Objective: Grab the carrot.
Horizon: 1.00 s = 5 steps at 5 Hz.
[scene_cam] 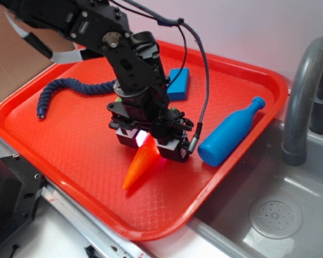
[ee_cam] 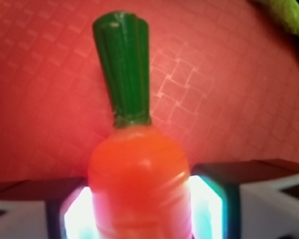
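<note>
The orange carrot [scene_cam: 139, 165] lies on the red tray [scene_cam: 64, 156], its thin tip pointing toward the tray's front edge. My gripper [scene_cam: 148, 144] is down over its thick end, and the green stem is hidden under the arm in the exterior view. In the wrist view the carrot [ee_cam: 139, 179] fills the gap between my gripper's [ee_cam: 142, 211] glowing pads [ee_cam: 207, 204], touching both. Its dark green stem [ee_cam: 123, 69] points away over the tray. The gripper is shut on the carrot.
A blue plastic bottle [scene_cam: 229, 133] lies on the tray right of the gripper. A blue block [scene_cam: 178, 83] and a dark blue rope [scene_cam: 70, 88] lie behind. A grey sink [scene_cam: 274, 215] with a faucet [scene_cam: 304, 91] borders the tray's right side.
</note>
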### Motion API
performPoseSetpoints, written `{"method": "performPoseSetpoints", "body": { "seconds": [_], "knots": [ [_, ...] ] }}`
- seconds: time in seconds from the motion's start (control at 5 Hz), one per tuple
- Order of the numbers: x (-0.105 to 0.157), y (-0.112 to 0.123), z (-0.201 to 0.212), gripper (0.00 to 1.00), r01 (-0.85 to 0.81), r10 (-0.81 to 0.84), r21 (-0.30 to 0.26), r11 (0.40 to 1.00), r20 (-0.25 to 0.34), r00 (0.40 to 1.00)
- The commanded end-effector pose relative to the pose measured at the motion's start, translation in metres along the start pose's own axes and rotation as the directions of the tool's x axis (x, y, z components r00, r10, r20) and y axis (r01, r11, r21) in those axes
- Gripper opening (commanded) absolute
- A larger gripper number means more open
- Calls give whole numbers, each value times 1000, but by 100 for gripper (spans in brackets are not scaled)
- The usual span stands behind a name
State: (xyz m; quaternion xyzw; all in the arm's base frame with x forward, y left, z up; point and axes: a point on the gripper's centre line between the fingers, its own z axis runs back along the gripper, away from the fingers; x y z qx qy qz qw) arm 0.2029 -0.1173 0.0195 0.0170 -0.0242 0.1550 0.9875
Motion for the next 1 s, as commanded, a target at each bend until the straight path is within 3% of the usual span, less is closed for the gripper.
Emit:
{"method": "performPoseSetpoints", "body": {
  "seconds": [0.0, 0.2, 0.4, 0.6, 0.8],
  "knots": [
    [27, 21, 78, 0, 270, -269, -43, 962, 23, 963],
    [26, 40, 129, 0, 329, -316, -151, 932, 105, 943],
    [18, 58, 178, 0, 317, -292, -195, 928, 149, 945],
    [13, 77, 215, 0, 252, -218, -219, 943, 169, 961],
    [15, 75, 212, 0, 194, -166, -260, 946, 127, 978]
  ]
}}
